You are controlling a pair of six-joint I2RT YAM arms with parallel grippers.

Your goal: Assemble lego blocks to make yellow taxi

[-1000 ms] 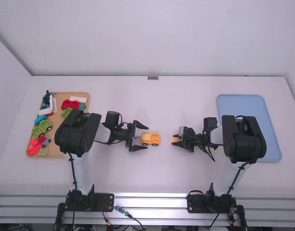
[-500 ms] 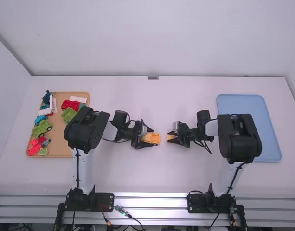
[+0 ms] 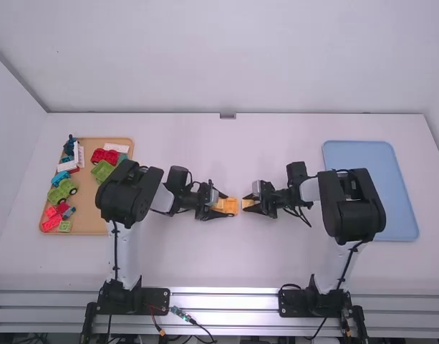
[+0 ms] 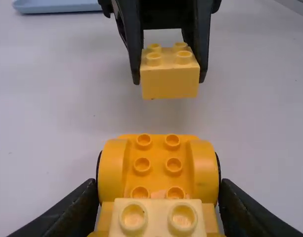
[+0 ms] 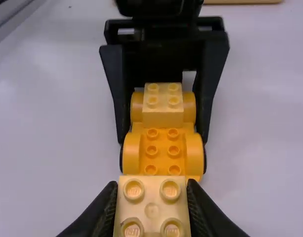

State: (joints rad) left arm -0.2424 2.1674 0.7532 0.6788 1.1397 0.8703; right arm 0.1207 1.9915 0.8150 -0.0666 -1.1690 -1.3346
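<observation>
Right pincer (image 3: 248, 204), tight on block (image 4: 170, 81), nearer car base (image 4: 158, 165), long axis blockward, fast in left pincer (image 3: 230, 204).

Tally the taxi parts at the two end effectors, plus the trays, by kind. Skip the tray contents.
Wheeled base: 1
Yellow blocks: 2 (one on the base, one in the right end effector)
Trays: 2 (tan tray, blue tray)
Total: 5

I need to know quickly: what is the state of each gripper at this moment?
Left gripper: closed on the sides of the yellow toy car.
Right gripper: closed on a small pale yellow block.
</observation>
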